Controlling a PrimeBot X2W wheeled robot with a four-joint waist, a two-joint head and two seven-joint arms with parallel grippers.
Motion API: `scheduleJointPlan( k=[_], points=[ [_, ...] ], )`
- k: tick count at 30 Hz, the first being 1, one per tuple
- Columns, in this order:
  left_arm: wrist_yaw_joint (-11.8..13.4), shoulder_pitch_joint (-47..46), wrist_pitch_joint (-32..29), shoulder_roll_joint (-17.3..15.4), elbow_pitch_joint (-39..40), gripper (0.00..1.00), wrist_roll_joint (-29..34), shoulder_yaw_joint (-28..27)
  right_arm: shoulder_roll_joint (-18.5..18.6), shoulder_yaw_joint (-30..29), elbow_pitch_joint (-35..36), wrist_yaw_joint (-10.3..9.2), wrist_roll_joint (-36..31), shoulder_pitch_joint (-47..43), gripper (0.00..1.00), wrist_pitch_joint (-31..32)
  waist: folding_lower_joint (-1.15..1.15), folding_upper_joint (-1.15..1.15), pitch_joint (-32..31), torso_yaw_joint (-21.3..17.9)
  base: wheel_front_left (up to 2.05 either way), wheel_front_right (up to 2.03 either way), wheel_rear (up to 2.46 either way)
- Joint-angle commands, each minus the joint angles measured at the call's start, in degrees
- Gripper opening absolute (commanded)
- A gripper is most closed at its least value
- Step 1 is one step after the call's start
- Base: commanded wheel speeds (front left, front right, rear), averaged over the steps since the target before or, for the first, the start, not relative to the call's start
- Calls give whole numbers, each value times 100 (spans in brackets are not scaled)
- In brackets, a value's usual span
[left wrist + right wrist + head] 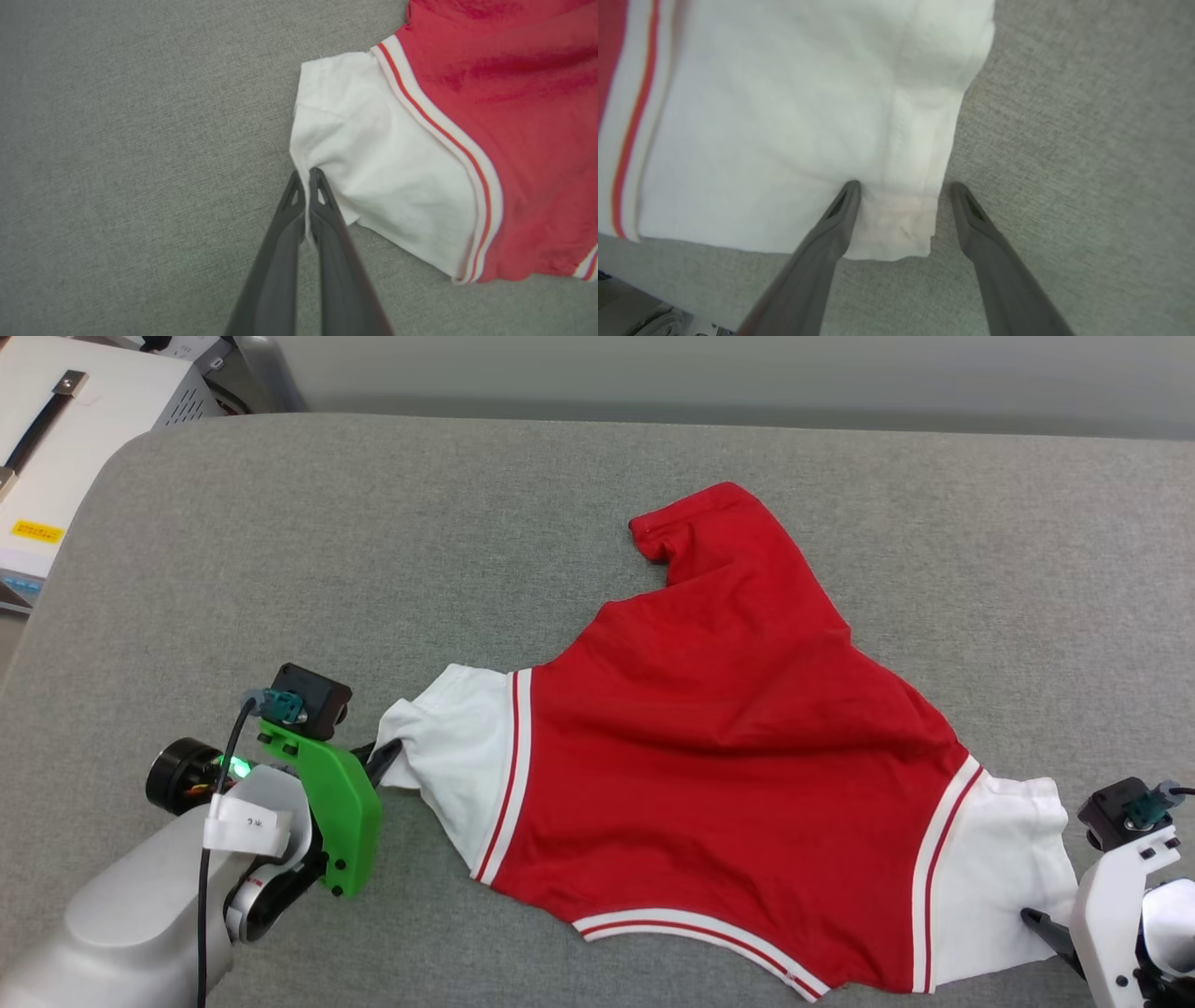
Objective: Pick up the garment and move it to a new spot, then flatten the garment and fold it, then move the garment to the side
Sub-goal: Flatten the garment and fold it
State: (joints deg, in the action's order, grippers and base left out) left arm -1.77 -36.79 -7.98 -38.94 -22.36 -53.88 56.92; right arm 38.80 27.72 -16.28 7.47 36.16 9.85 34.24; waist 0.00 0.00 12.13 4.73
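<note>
Garment lies spread on grey surface; left pincer pinches one white sleeve's edge, right pincer gapes wide, straddling the other sleeve's hem.

Robotics lab or test room, not a home. A wide padded table covered in grey woven fabric, with rounded corners, is the work surface, with a plain pale grey-green wall behind it. At upper left of the head view stands a boxy white metal equipment case with vent slots, a black strap handle and a small yellow sticker. The pale grey robot forearm carries a bright green plastic bracket, a loose black cable, a lit green indicator light and a white tape tag with handwriting, all of it rig-type hardware
</note>
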Motion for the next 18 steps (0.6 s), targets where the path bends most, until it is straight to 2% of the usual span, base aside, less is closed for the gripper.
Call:
scheduleJointPlan(
  k=[1,2,3,11,18],
  points=[
    [-1,-17,64,24,-9,0,27,-11,-352,361,-295,2,126,-113,60,-88,0,0,-52,-25,0,0,0],
    [-1,20,80,16,-7,0,11,-10,-334,413,-314,2,181,-65,13,-217,0,0,-91,-45,0,0,0],
    [-3,52,97,9,1,0,-6,-12,-309,452,-323,2,213,-34,0,-320,0,0,-122,-58,0,0,0],
    [76,379,365,-156,354,0,-113,-83,38,356,7,2,378,110,0,-1161,0,0,-546,-178,0,0,0],
    [300,523,547,-362,1339,0,-202,-262,148,-548,925,2,723,-43,0,-1524,0,0,-871,-204,0,0,0]
  ],
)
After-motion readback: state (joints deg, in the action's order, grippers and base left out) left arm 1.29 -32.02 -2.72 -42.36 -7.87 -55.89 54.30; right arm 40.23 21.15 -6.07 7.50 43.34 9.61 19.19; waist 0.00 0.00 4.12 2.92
